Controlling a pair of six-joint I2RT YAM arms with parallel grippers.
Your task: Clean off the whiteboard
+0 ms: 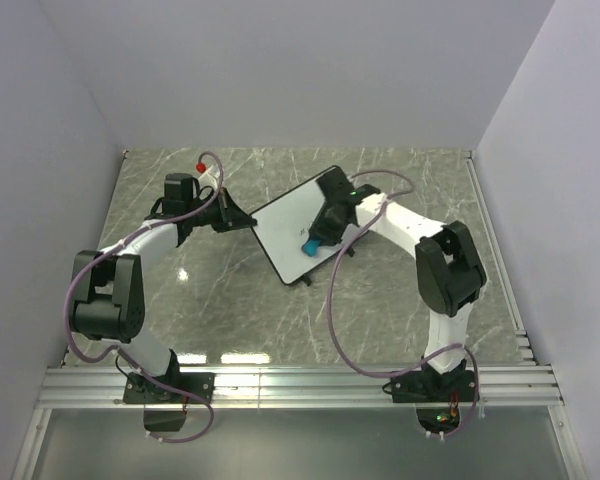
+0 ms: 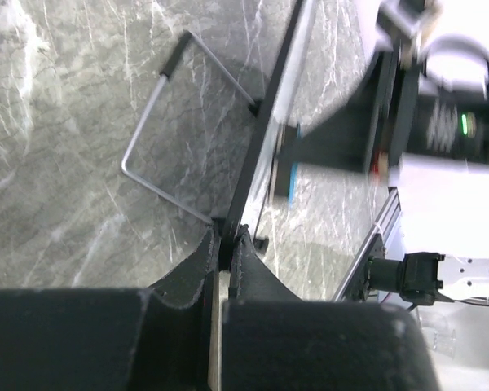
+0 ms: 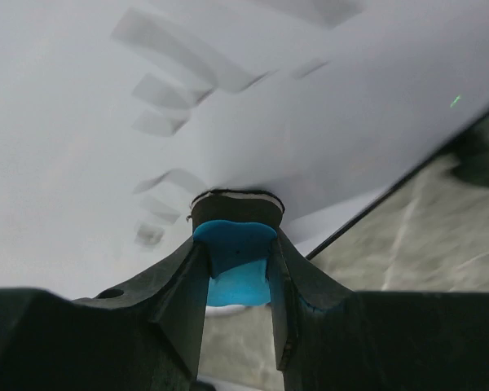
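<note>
From above, the whiteboard [image 1: 292, 222] stands on the marble table [image 1: 230, 290] between the two arms, turned at an angle to the table's edges, its face white with a small bit of dark marking. How steeply it leans cannot be judged from here. The left gripper [image 1: 242, 219] is clamped on the board's left corner. The right gripper [image 1: 313, 240] is closed around a small blue eraser [image 1: 309, 246] set against the lower part of the face, and that wrist hides the board's upper right portion. A small black foot [image 1: 305, 283] pokes out at the near edge. In the left wrist view the board is seen edge-on, with its thin black frame running up from fingers pinched tight onto it. A bent wire stand [image 2: 151, 159] reaches out from the board's back over the marble; whether it touches the table is unclear. Past the frame a sliver of blue shows, and the right arm [image 2: 440, 122] is blurred and cut off by the picture's edge. In the right wrist view both fingers grip the eraser, whose dark pad is pressed flat on the white surface. Soft grey shapes lie across that surface, too vague to identify, and a dark blur beyond the frame at the right is unreadable.
</note>
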